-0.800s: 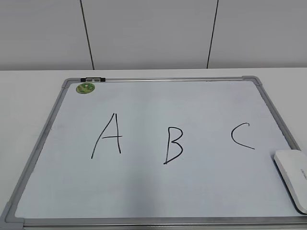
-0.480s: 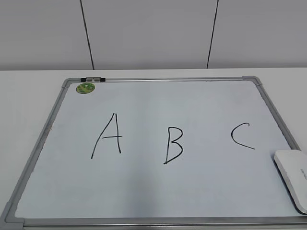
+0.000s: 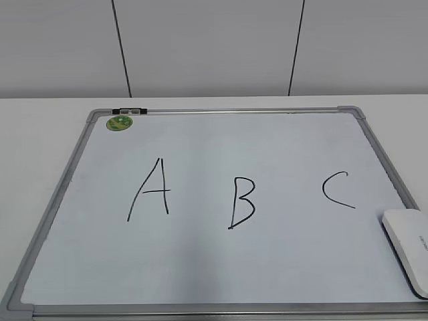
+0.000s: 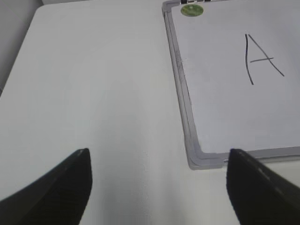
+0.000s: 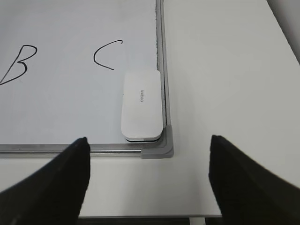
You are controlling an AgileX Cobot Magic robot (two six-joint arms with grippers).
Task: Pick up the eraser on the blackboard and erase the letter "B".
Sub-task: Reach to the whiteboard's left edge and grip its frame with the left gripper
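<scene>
White glossy plastic eraser [image 5: 140,104] lies untouched in the grey-framed whiteboard's [image 3: 60,194] near right corner, black marker "B" [image 3: 242,202] intact, both hands wide open and empty; pickup step pending, right hand [image 5: 149,176] likely descends over it.

Setting: plain indoor test bench, lab- or office-like. Evidence, placed from the blackboard [image 3: 221,267]:
- Under it and spreading out on every side: a bare white table [image 3: 40,127], matte, edge visible beneath the board's near corner in the right wrist view.
- Behind its far edge: a pale grey panelled wall [image 3: 207,47] split by thin dark vertical seams.
- On its far left corner: a round green magnet [image 3: 120,122], beside a small black clip [image 3: 128,110] on the frame.
- Lighting: even, shadowless, artificial.
</scene>
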